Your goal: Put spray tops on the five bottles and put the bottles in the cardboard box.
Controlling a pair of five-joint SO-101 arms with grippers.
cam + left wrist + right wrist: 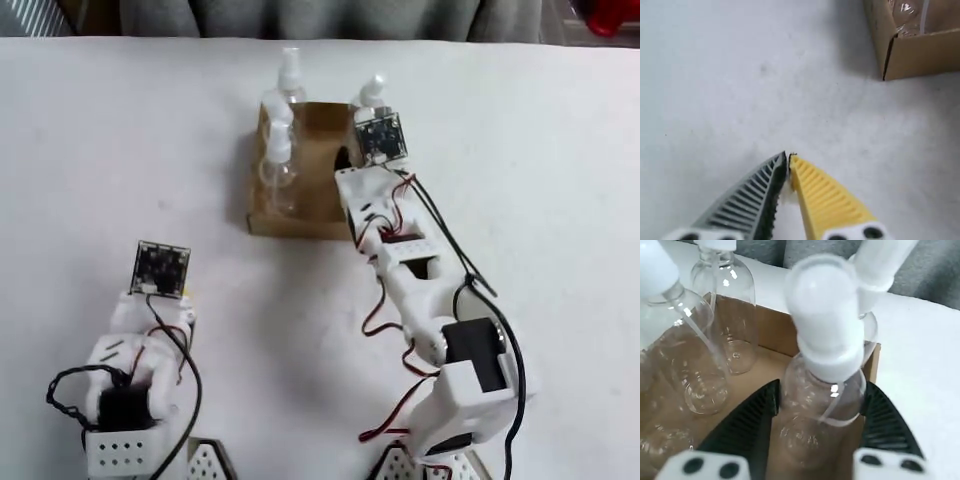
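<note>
Clear plastic fills the black jaws of the right gripper [821,390]: they are closed about halfway onto the body of a bottle [820,420] that wears a white spray top [825,315], one jaw pressed to each side. The bottle stands roughly upright, long axis vertical, with its lower part inside the cardboard box [300,222]. In the high view this puts it at the box's 2 o'clock corner, close against the wall nearest the right arm. Whether its base already rests on the box floor cannot be told. Other bottles [725,315] stand or lean in the box towards 9 o'clock of the held one, near it but apart. A second spray top [880,265] rises just behind at 12 o'clock, and I cannot tell whether it is inside the far wall or beyond it. The coming move looks like a release, so it turns on the bottle being straight over the box floor. The jaws should part sideways and withdraw towards 5 o'clock without tipping it. The left gripper [788,160] has its grey and yellow fingers closed tip to tip on nothing, over the bare table [120,130], and the box lies at about 1 o'clock from it, well apart.
</note>
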